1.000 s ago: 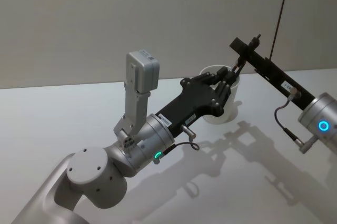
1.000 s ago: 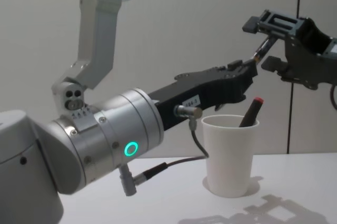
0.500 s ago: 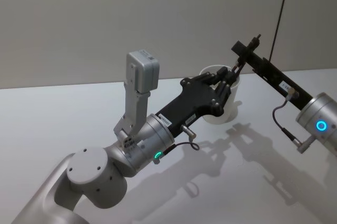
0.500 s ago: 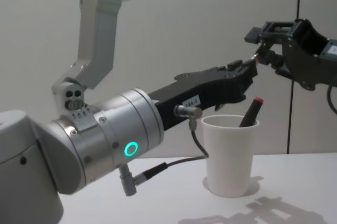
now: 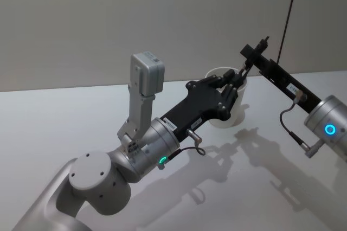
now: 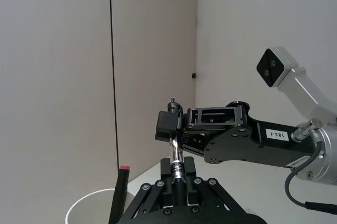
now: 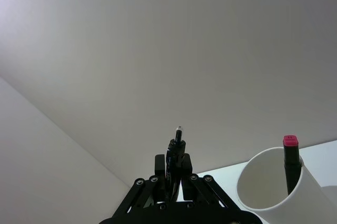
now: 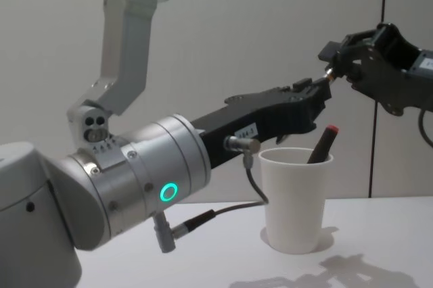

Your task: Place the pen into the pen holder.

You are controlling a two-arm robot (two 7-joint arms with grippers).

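Note:
A thin black-and-silver pen is held at a slant above the white paper-cup pen holder. My left gripper reaches over the holder's rim and is shut on the pen's lower part. My right gripper comes from the right and is shut on the pen's upper end. In the head view the pen runs between the left gripper and the right gripper, over the pen holder. The pen's lower tip is hidden behind the left fingers.
A red-capped black marker leans inside the pen holder, against its right side. The white table spreads around the cup. A plain wall stands close behind, with a thin dark vertical line at the right.
My right gripper, wide open beside the pen one second ago, has closed its fingers on the pen's upper end. The left arm and the cup have not moved.

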